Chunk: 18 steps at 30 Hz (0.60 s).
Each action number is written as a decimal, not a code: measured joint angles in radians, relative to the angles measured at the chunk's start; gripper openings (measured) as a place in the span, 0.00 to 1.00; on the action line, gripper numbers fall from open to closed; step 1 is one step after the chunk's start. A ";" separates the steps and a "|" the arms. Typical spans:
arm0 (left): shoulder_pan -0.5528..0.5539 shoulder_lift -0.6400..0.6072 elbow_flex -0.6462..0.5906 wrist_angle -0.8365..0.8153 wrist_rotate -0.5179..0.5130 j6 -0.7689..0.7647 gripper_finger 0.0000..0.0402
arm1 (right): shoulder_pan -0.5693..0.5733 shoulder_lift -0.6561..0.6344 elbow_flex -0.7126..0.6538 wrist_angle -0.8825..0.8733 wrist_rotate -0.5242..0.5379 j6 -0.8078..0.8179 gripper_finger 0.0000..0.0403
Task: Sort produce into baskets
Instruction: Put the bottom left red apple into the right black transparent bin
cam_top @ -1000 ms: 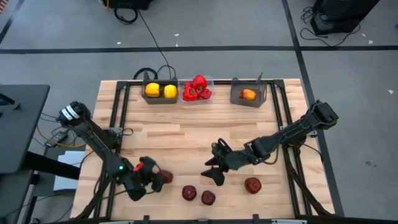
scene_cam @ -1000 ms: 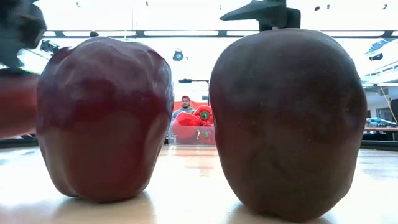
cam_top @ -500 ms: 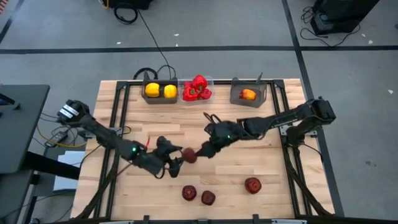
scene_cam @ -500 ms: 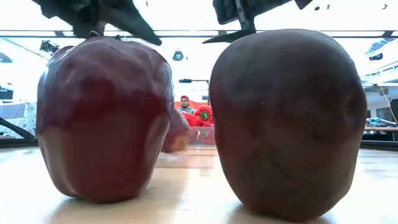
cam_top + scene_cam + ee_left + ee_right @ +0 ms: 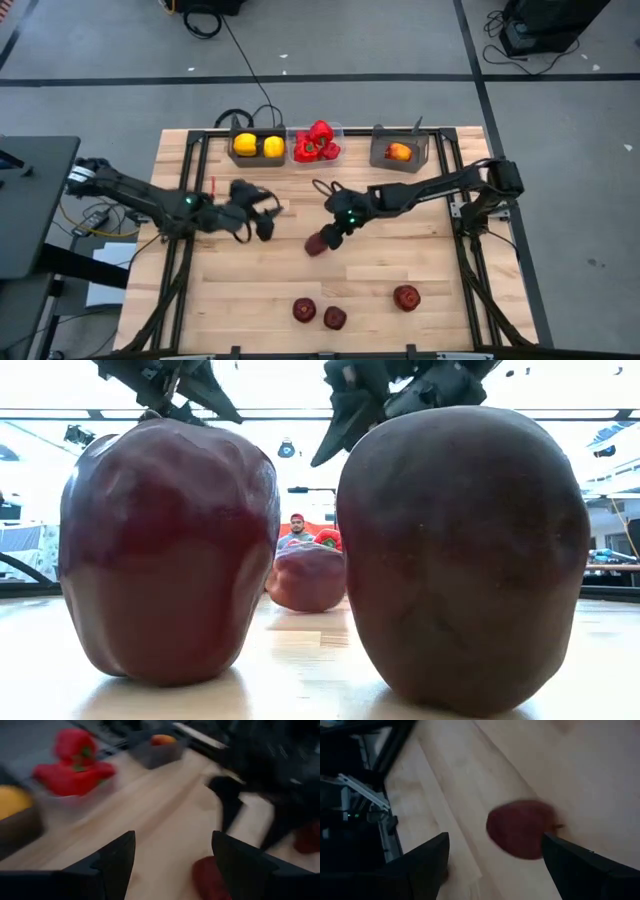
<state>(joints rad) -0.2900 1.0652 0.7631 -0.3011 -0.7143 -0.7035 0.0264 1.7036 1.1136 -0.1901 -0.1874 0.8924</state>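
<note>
Dark red apple [image 5: 316, 245] lying free mid-table, right gripper [image 5: 334, 233] spread wide just over it, left gripper [image 5: 262, 222] empty with fingers parted nearby, three apples [image 5: 334, 318] along the front edge, no legible writing

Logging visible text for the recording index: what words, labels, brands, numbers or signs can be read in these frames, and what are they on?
None can be read in any view.
The three baskets, including the clear basket, show no label.
The apples carry no sticker that shows.
Both wrist views are blurred; no print shows on the left tool or the right tool.
The room behind in the low view has no legible sign.
</note>
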 joint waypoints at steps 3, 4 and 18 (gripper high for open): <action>0.059 -0.066 0.000 -0.145 0.028 -0.066 0.67 | 0.000 0.070 0.014 -0.008 -0.021 0.047 0.80; 0.074 -0.079 0.000 -0.179 0.038 -0.068 0.67 | 0.001 0.089 0.018 -0.011 -0.023 0.040 0.80; 0.100 -0.014 0.000 -0.204 0.220 -0.129 0.67 | 0.027 0.082 0.034 -0.039 0.176 -0.675 0.86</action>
<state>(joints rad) -0.1900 1.0516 0.7635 -0.5048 -0.4941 -0.8328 0.0530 1.7861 1.1473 -0.2293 -0.0113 0.2174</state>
